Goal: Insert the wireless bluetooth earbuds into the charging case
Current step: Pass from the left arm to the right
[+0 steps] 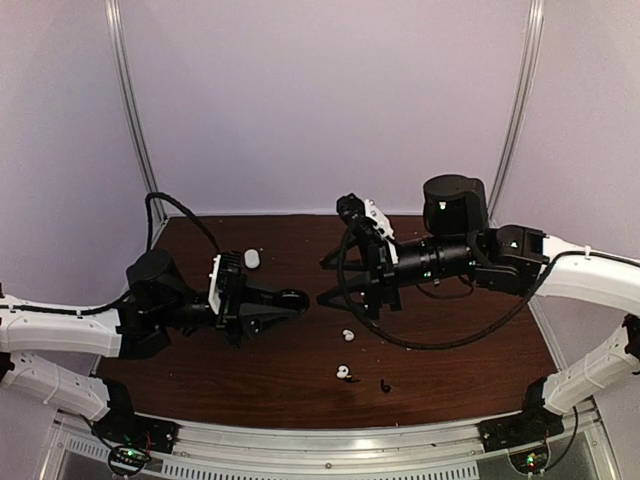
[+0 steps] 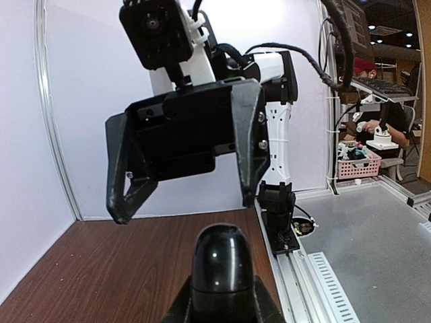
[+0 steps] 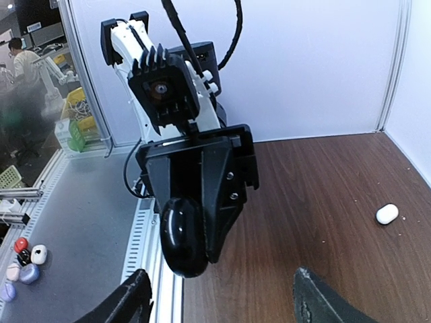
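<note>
I'm looking down on a dark, wood-grain table (image 1: pixel 470 350) boxed in by plain white walls (image 1: pixel 320 100), with a metal rail (image 1: pixel 330 437) along the bottom edge of the overhead view.

My left gripper (image 1: pixel 285 302) sits left of centre, its jaws pinching a rounded black case (image 1: pixel 296 297). In the left wrist view that case (image 2: pixel 222 259) fills the bottom centre. My right gripper (image 1: pixel 322 282) faces it from just right of centre, jaws spread wide and holding nothing, close to the case but not touching.

The two white buds (image 1: pixel 347 335) (image 1: pixel 343 372) lie on the table below centre, one under the other. One black bud touches the lower white one, and another is just to their lower right. All four lie loose, apart from both grippers. A white case (image 1: pixel 251 258) rests alone in the upper left of the table.

Past the walls, the left wrist view shows a person (image 2: pixel 377 101) at a desk and a pink basket (image 2: pixel 357 165) at the right edge. The right wrist view shows some spare cases (image 3: pixel 27 264) at lower left.
</note>
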Robot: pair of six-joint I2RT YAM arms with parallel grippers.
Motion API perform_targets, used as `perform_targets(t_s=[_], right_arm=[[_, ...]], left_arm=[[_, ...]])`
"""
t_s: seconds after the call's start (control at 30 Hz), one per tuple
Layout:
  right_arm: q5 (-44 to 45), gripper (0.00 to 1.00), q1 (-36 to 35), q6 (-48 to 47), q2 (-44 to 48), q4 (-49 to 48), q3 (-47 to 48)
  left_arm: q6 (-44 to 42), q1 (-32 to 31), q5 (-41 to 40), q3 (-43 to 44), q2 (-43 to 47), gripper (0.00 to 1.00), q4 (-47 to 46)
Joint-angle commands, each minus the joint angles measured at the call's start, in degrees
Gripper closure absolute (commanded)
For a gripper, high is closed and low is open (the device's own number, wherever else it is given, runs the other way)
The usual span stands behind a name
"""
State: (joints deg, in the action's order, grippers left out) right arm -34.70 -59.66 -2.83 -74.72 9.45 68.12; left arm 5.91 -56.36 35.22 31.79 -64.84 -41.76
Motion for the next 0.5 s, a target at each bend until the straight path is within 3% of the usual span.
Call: perform_targets(t_s=[0.0,0.47], right_arm=[[-2.23,0.3,-1.4,-1.42,-2.01,-0.76,3.24],[-0.46,0.46,-4.38,-4.51,-5.75,1.69,7.02]], left_arm=[[1.12,-0.07,-0.75,0.7,-0.81,1.0,-4.15],[1.1,-0.07,-0.16,1.87,-1.61,1.0,-3.02]])
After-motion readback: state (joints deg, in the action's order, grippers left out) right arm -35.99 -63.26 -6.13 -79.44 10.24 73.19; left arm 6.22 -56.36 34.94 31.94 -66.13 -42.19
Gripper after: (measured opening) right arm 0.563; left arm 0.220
